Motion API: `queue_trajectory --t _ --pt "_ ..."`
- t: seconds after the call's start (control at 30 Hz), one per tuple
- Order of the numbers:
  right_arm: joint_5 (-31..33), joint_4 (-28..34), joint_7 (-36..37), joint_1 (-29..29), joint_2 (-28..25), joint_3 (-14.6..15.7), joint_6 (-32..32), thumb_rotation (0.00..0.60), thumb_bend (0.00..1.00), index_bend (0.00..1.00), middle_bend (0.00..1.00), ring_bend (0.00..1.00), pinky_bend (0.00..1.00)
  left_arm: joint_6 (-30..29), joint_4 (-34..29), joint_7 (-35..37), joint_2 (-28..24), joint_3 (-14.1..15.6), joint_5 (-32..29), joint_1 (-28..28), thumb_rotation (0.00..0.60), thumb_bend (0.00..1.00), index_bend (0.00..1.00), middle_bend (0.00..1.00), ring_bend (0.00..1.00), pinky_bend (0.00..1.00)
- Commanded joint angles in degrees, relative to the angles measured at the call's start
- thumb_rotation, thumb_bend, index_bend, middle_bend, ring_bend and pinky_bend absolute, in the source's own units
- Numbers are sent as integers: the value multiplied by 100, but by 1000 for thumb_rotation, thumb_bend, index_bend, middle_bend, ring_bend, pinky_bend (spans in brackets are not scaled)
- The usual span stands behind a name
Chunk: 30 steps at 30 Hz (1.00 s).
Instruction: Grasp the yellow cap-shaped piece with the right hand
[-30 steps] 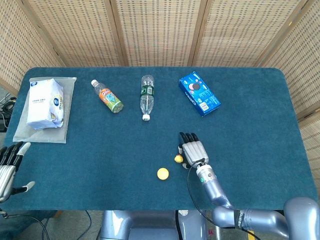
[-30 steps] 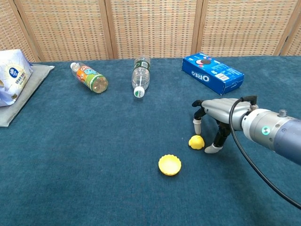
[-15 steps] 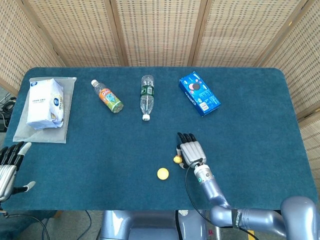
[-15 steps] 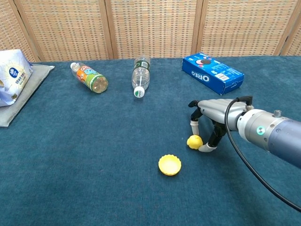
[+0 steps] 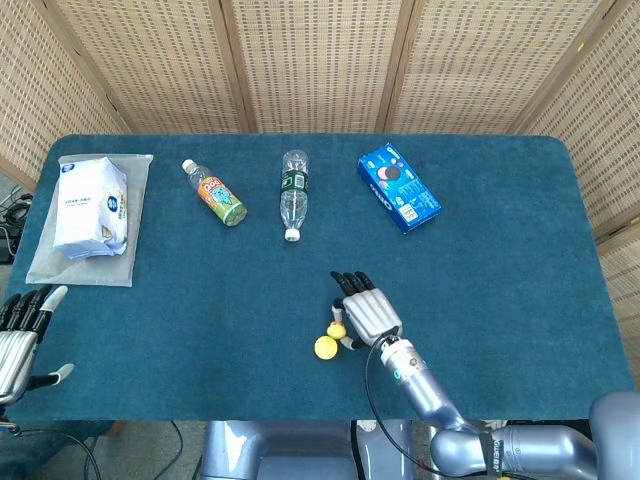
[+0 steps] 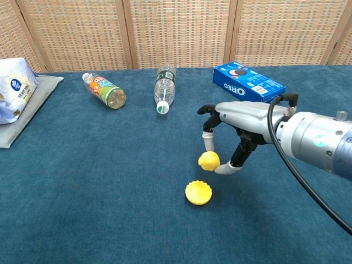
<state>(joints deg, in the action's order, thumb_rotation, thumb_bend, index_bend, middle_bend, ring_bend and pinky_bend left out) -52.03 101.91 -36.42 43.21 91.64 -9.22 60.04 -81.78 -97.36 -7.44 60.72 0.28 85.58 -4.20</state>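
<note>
**Operator:** Right hand point(image 6: 246, 116) is pinching the small yellow cap-shaped piece point(image 6: 209, 160) between the thumb and one fingertip point(image 6: 208, 143), while the other fingers are curling loosely above it. From the chest view I am reading that as a grasp.

**Observer:** Is the piece off the cloth?

**Operator:** I cannot tell. From the head camera the right hand point(image 5: 365, 315) is leaving most of it uncovered, so the piece point(image 5: 337, 330) is plainly showing at the hand's left edge. It is sitting near the front middle of the dark blue cloth-covered table point(image 5: 500, 290).

**Observer:** How is it looking?

**Operator:** It is showing as a rounded, dome-like lump, plain bright yellow. Its underside is facing away from both cameras, so I am not seeing whether it is hollow. Just beside it, closer to me, a flat round yellow disc with a scalloped rim point(image 6: 198, 193) is lying on the cloth, apart from the fingers.

**Observer:** And the other side?

**Operator:** My left hand point(image 5: 18, 335) is hanging off the table's front left corner, fingers spread and gripping nothing; the frame edge is cutting it off, and the chest camera is not catching it at all. That camera is also cropping the white tissue pack point(image 6: 14, 88) at far left. Along the back, the orange-labelled plastic bottle point(image 5: 214, 193), the clear plastic bottle point(image 5: 293, 193) and the blue Oreo box point(image 5: 399, 187) are lying well apart from the hand.
</note>
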Motion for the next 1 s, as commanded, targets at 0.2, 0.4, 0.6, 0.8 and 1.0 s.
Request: queue_trajectory --t 0.2,0.4,0.6,0.8,1.0 --pt "-172 330 -211 49 70 244 72 600 279 552 0 0 0 -30 -1 26 -8 9 22 11 600 0 0 0 0 0" --pt "-95 11 -504 148 429 318 161 600 279 552 0 0 0 -47 -15 49 -20 18 40 17 600 0 0 0 0 0" --pt "236 -311 -772 258 719 268 226 600 278 552 0 0 0 -13 -1 94 -34 18 24 1 600 0 0 0 0 0" --pt "391 -445 -850 286 730 299 221 600 279 553 0 0 0 -6 3 161 -55 15 17 -6 600 0 0 0 0 0" --pt "433 -418 -879 304 698 337 209 600 251 508 0 0 0 -10 -9 158 -57 26 29 -5 600 0 0 0 0 0"
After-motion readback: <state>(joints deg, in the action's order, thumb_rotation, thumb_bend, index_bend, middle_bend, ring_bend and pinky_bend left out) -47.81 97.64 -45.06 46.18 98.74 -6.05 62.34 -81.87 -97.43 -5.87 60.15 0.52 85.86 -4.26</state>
